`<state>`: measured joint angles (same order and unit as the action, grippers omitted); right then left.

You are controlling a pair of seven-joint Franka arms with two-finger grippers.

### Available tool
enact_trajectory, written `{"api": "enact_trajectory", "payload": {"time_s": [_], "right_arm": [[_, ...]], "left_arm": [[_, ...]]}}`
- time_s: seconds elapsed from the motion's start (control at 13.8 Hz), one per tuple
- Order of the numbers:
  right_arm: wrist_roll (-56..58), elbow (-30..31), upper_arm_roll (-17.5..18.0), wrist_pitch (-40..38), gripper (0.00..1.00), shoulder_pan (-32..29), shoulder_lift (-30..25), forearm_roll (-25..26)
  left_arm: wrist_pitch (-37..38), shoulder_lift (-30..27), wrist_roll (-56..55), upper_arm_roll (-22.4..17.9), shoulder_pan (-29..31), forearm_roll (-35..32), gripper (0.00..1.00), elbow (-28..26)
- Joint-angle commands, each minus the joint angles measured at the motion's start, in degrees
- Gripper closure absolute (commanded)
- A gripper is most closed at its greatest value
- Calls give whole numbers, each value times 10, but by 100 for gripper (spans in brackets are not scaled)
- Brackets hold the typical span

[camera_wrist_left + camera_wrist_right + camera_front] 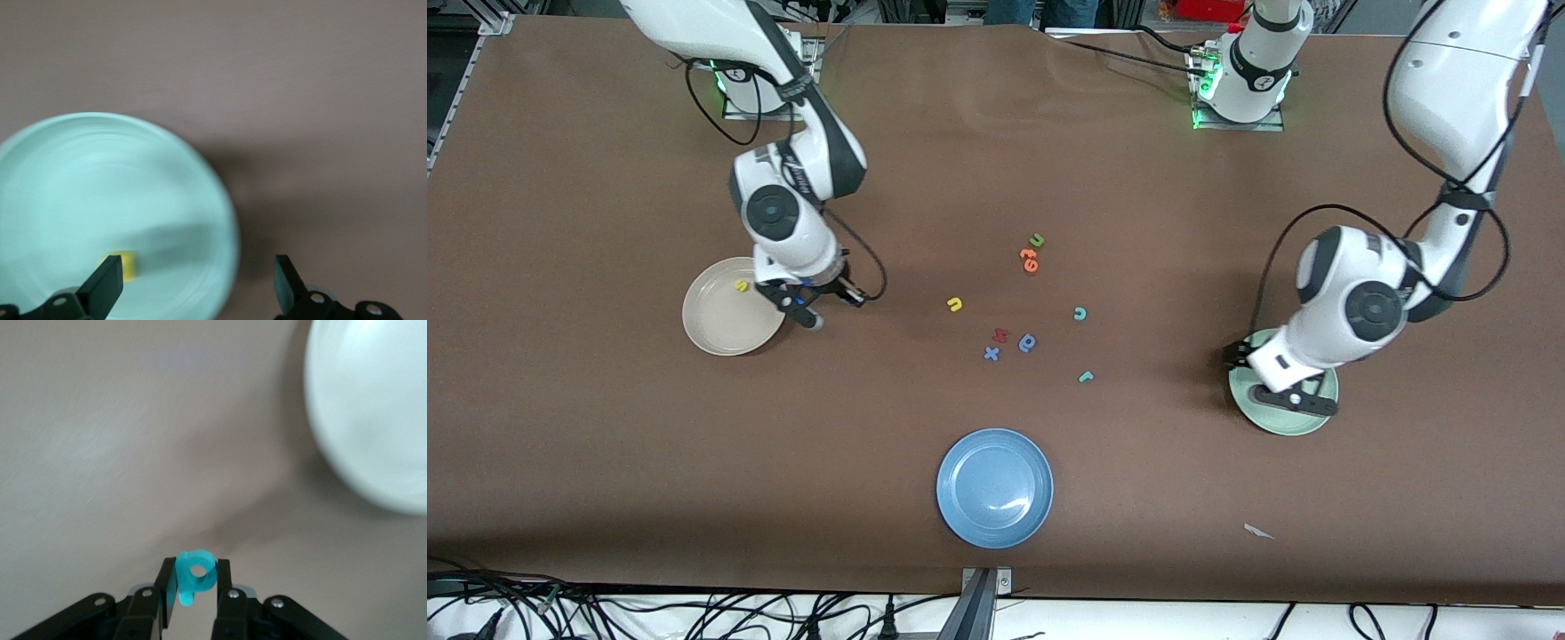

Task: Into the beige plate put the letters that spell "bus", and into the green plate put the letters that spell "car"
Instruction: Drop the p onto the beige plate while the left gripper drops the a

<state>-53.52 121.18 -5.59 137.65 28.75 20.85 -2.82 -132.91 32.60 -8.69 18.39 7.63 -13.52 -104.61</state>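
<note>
My right gripper (195,568) is shut on the teal "b" (192,581). It hangs over the table just beside the beige plate (720,329), at the rim toward the table's middle (805,311). A yellow "s" (740,285) lies in that plate. My left gripper (195,287) is open over the green plate (100,187), also seen from the front (1294,400). A yellow letter (128,264) lies in the green plate, half hidden by one finger, its shape unreadable. The yellow "u" (954,304), teal "c" (1080,313) and teal "r" (1085,377) lie on the table.
A green "u" (1037,240), orange letters (1029,260), a red letter (1000,335), a dark blue round letter (1027,342) and a blue "x" (991,354) lie mid-table. A blue plate (994,487) sits nearer the front camera. A paper scrap (1258,532) lies toward the left arm's end.
</note>
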Motion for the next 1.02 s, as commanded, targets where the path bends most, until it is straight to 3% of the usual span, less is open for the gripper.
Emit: {"api": "enact_trajectory", "payload": {"time_s": [0.0, 0.15, 0.36, 0.51, 0.58, 0.65, 0.8, 0.94], "right_arm": [[134, 15, -57, -35, 91, 3, -20, -4], [232, 23, -104, -34, 91, 1, -13, -6], [286, 25, -119, -29, 88, -13, 13, -8], [289, 25, -119, -30, 70, -18, 20, -8], [289, 24, -119, -29, 39, -18, 23, -8], [287, 23, -119, -30, 21, -18, 23, -8], [281, 17, -114, -36, 1, -16, 17, -8], [258, -1, -103, -58, 1, -12, 10, -8]], "left_arm": [[1, 3, -76, -2, -65, 39, 0, 4], [-2, -3, -103, -2, -100, 60, 0, -9], [-45, -3, -182, 5, -151, 56, 0, -36], [-82, -3, -229, 4, -185, 52, 0, -61], [-95, -3, -254, 3, -202, 40, 0, -70], [-103, -2, -283, 4, -210, 19, 0, -75], [-113, 11, -335, 4, -230, -17, 0, -77], [-122, 20, -345, 4, -234, -19, 6, -76]]}}
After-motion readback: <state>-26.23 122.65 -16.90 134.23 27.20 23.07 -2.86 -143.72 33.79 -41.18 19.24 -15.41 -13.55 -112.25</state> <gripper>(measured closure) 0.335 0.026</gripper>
